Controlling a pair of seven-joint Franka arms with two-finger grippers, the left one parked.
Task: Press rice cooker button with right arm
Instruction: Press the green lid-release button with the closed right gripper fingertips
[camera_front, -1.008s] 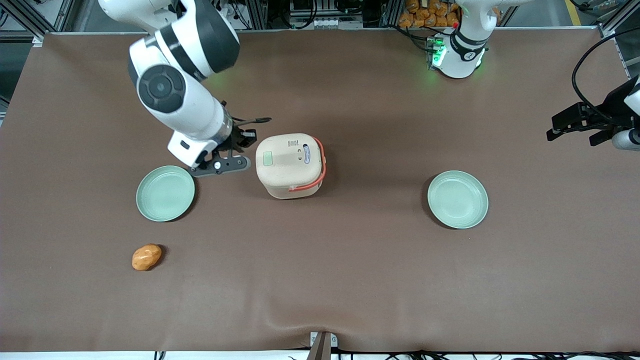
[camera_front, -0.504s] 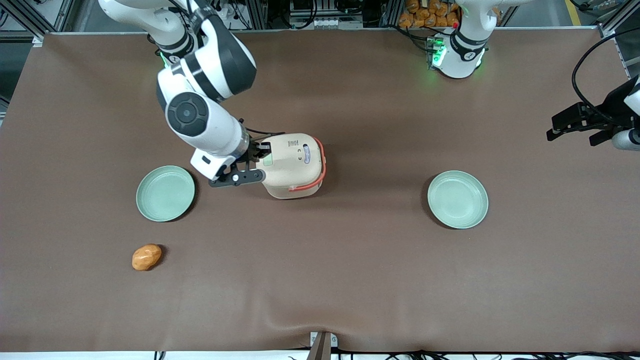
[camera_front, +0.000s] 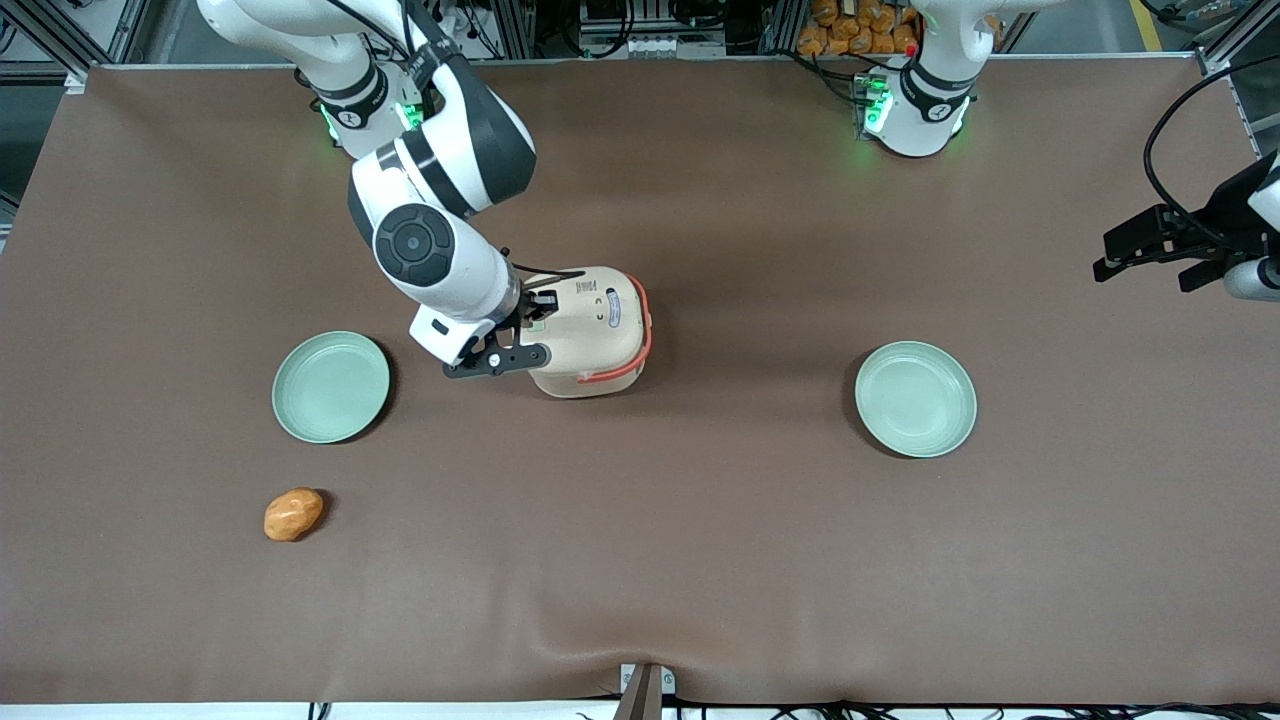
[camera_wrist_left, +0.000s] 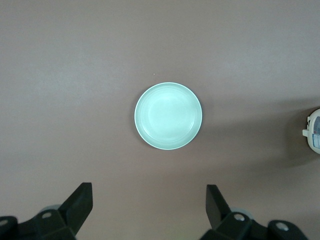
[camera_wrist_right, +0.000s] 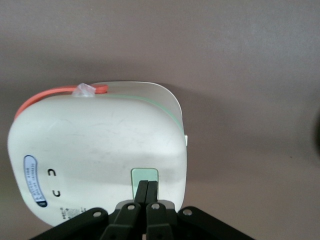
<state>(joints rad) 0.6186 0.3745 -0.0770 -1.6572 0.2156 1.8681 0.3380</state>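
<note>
Pressing: gripper (camera_wrist_right: 146, 192) down on the pale green button (camera_wrist_right: 144, 176) on the rice cooker's lid, fingertips right on it
Fingers: clenched together, no gap, nothing held between them, just poking
Gripper spot: over the lid edge of the rice cooker (camera_front: 590, 328) on the working arm's side; same gripper in the front view (camera_front: 537, 310)
Right arm: right arm (camera_front: 440, 215) reaching down from the table's far edge, black elbow section up high, round dark-grey joint cap facing the front camera
Cooker spot: sitting on the brown table (camera_front: 700, 560) roughly mid-table, a bit toward the working arm's end, between the two plates
Cooker look: cream-white, lid closed, coral-red handle (camera_front: 640, 335) wrapped round the side away from the gripper, thin green line along the rim in the right wrist view
Lid bits: small blue oval label (camera_wrist_right: 31, 177) plus a couple of dark marks near the handle side
Near plate: mint-green plate (camera_front: 331, 387) beside the cooker toward the working arm's end, a bit nearer the front camera, empty
Other plate: second green plate (camera_front: 915, 399) well apart toward the parked arm's end, also empty
Orange thing: small orange lumpy item (camera_front: 293, 514) nearer the front camera than the first plate, can't tell what exactly
</note>
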